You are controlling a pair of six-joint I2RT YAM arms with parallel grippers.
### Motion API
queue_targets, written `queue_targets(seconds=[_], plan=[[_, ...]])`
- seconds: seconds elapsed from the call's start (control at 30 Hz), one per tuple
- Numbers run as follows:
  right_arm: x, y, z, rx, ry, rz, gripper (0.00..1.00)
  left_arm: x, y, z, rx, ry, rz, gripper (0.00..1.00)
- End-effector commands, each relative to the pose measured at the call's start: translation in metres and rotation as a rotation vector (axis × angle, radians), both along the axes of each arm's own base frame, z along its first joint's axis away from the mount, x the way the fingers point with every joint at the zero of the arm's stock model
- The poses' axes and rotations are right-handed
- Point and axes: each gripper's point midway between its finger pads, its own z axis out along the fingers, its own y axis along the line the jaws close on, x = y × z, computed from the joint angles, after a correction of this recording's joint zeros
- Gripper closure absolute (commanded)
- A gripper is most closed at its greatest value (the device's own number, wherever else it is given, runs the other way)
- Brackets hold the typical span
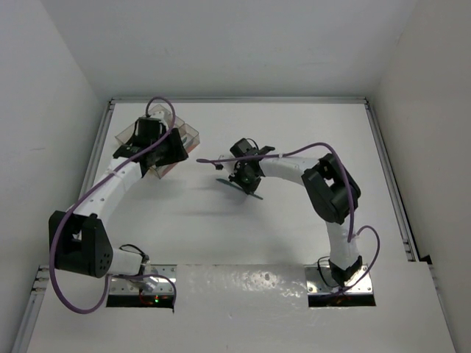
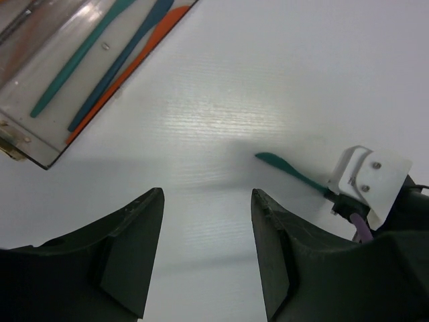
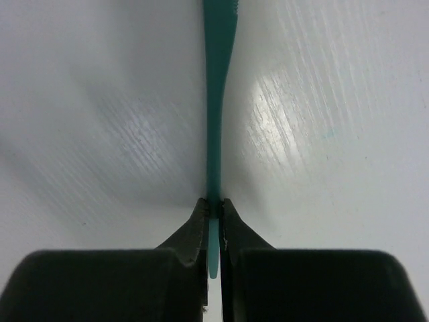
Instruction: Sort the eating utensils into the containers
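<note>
My right gripper [image 3: 214, 204] is shut on the handle end of a teal utensil [image 3: 216, 100], which looks like a knife. It holds the utensil low over the white table near the middle [image 1: 243, 190]. The same utensil [image 2: 288, 171] shows in the left wrist view, sticking out of the right gripper [image 2: 335, 194]. My left gripper [image 2: 208, 201] is open and empty beside the near corner of the clear tray [image 2: 27, 134]. The tray [image 1: 188, 136] lies at the back left. One compartment holds a teal [image 2: 80, 57], a dark blue [image 2: 120, 64] and an orange utensil [image 2: 134, 67].
White walls close in the table at the back and both sides. A metal rail [image 1: 386, 169] runs along the right edge. The left arm [image 1: 110, 187] covers much of the tray from above.
</note>
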Motion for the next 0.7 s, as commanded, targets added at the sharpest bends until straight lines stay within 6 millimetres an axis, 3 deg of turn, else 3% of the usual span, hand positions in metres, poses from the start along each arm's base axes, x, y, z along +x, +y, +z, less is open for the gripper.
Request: queue_targets(seconds=[0.0,0.07,0.3,0.43,0.67], plan=[[-0.030,-0.014,-0.020,-0.015,0.094,-0.121,1.00,-0.008,-0.018,0.007,-0.110,-0.012,-0.043,0.48],[-0.021,0.002,0.005,0.104,0.036,-0.166,1.00,-0.010,-0.025,0.009,-0.150,-0.014,-0.055,0.48],[-0.028,0.031,0.057,0.392,0.076,-0.533,1.00,-0.020,-0.054,0.031,-0.291,-0.051,-0.096,0.47],[-0.031,0.033,0.077,0.526,0.079,-0.689,1.00,-0.021,-0.072,0.048,-0.320,-0.100,-0.104,0.46],[-0.028,0.047,0.123,0.736,0.090,-0.780,1.00,-0.027,-0.118,0.046,-0.377,-0.106,-0.162,0.45]])
